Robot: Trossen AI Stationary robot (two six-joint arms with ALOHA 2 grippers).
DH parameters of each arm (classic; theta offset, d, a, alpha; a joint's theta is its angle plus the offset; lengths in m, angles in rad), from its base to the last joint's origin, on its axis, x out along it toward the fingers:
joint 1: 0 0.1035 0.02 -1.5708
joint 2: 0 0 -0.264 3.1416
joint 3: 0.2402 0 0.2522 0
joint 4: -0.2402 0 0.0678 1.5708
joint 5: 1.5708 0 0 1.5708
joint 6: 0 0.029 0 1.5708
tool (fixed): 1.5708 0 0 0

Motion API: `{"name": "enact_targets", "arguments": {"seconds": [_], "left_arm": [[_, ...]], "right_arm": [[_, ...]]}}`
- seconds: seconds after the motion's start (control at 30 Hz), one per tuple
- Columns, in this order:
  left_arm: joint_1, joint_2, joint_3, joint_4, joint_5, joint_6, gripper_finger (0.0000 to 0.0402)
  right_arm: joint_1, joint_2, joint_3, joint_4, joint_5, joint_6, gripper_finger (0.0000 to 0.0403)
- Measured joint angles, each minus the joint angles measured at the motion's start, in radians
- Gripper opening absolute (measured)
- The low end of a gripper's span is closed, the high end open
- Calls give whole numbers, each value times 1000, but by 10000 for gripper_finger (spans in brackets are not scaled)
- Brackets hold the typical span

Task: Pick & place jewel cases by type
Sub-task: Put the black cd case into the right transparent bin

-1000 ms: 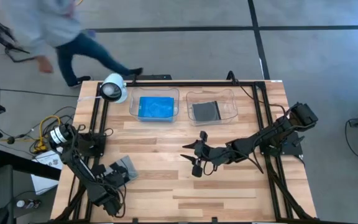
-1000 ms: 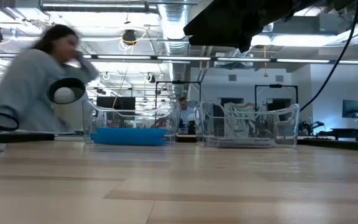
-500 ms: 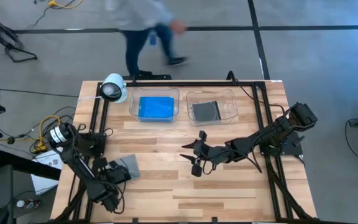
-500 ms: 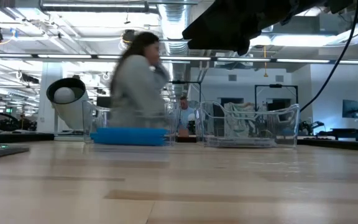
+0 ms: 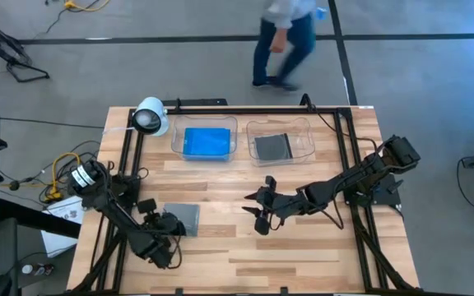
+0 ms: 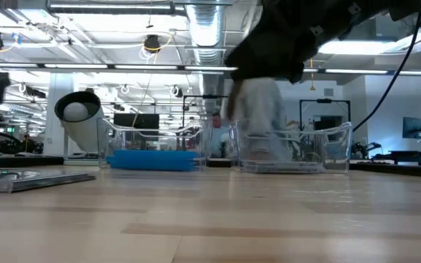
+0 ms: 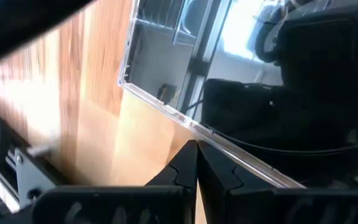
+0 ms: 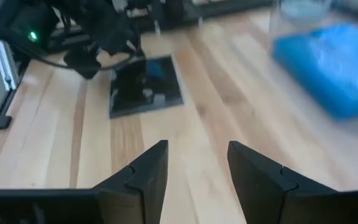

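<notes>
With its jaws pressed together, the left gripper [image 5: 164, 223] nudges a clear jewel case [image 5: 184, 218] flat across the counter [image 5: 220, 263], probably toward the waiting right gripper [image 5: 257, 210], whose jaws are spread, for sorting into the grey tray [image 5: 300, 127].

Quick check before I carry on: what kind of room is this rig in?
Probably a robotics lab or open workshop: exposed ducts and strip lights overhead, more framed benches and monitors behind the wooden table, a person walking past on the concrete floor.

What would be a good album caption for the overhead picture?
Left gripper pushes a clear jewel case across the table; right gripper waits open mid-table; blue cases and grey ones lie sorted in trays.
</notes>
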Motion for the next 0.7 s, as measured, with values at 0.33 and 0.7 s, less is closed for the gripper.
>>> {"name": "enact_targets", "arguments": {"seconds": [0.33,0.7], "left_arm": [[102,-2,4,71,-34,135,0],[115,3,74,177,-82,258,0]], "right_arm": [[22,0,-22,-125,-91,199,159],[62,0,-31,-134,-174,311,159]]}}
